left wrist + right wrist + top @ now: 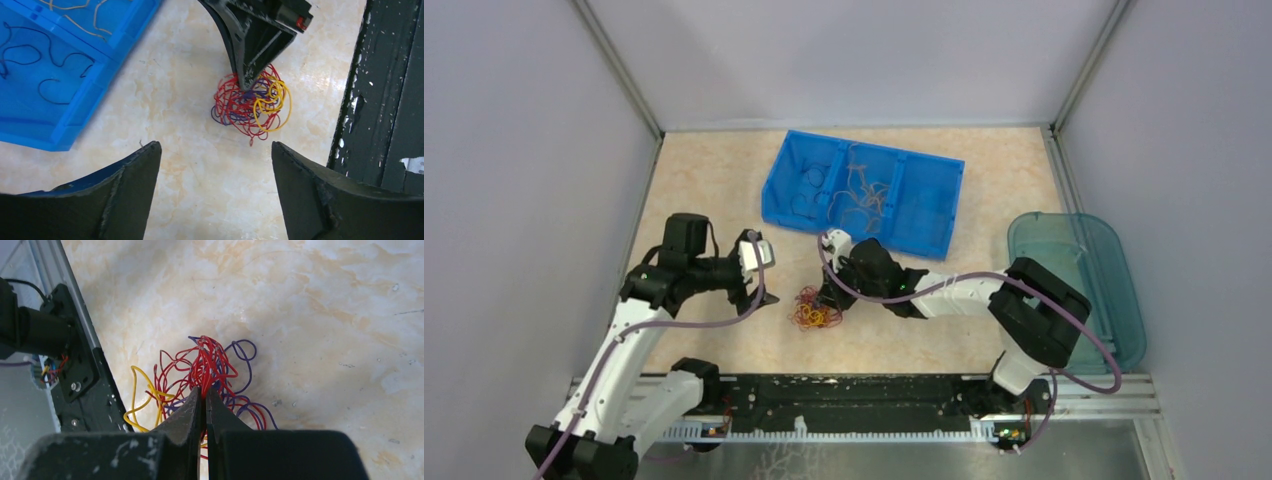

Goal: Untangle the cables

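A tangled clump of thin red, yellow and purple cables (814, 311) lies on the table in front of the blue bin (924, 232). It also shows in the left wrist view (250, 106) and the right wrist view (210, 371). My right gripper (204, 391) is shut on red strands of the clump, its tip down in the tangle (246, 80). My left gripper (215, 150) is open and empty, a short way left of the clump (759, 290). Loose single strands lie in the bin (864, 190).
A translucent teal tray (1114, 290) sits at the right edge of the table. The black rail (854, 395) runs along the near edge, close to the clump. Grey walls close in the table at the left, back and right.
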Robot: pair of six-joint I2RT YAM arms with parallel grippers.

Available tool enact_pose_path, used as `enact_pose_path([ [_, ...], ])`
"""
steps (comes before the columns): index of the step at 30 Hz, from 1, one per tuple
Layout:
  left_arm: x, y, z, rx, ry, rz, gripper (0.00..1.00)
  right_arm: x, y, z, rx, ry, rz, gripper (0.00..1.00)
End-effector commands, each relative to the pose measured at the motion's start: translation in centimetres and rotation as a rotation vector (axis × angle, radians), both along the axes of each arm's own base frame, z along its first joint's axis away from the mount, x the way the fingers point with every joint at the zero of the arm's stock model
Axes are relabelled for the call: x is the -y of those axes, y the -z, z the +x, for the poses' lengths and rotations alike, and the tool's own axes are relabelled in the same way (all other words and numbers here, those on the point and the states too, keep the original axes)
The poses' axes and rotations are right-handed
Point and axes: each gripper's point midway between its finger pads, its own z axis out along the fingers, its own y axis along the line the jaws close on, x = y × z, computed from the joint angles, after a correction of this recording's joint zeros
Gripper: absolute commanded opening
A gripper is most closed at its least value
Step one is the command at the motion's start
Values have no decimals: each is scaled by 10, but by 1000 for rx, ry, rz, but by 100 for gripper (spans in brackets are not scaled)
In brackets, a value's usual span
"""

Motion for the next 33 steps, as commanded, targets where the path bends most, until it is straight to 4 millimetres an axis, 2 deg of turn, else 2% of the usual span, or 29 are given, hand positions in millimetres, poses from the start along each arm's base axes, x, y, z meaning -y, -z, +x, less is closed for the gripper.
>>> enact_pose_path([
  [1,8,11,-10,12,80,-38,84,-13,-59,14,49,100,269,0],
  [6,16,29,-9,-54,111,-64,77,-8,-52,9,45,119,290,0],
  [9,21,38,-11,-94,142,-84,73,-8,-60,4,65,108,350,0],
  [15,27,53,-18,-147,176,-106,72,-10,-78,0,115,108,438,0],
  [19,30,55,-30,-184,246,-122,72,-8,-84,6,138,142,459,0],
  [23,28,70,-36,-219,282,-84,71,-11,-84,6,140,139,465,0],
  [26,28,74,-35,-231,289,-75,66,-11,-84,6,140,141,464,0],
  [33,32,65,-28,-224,278,-84,49,-12,-83,6,140,143,463,0],
])
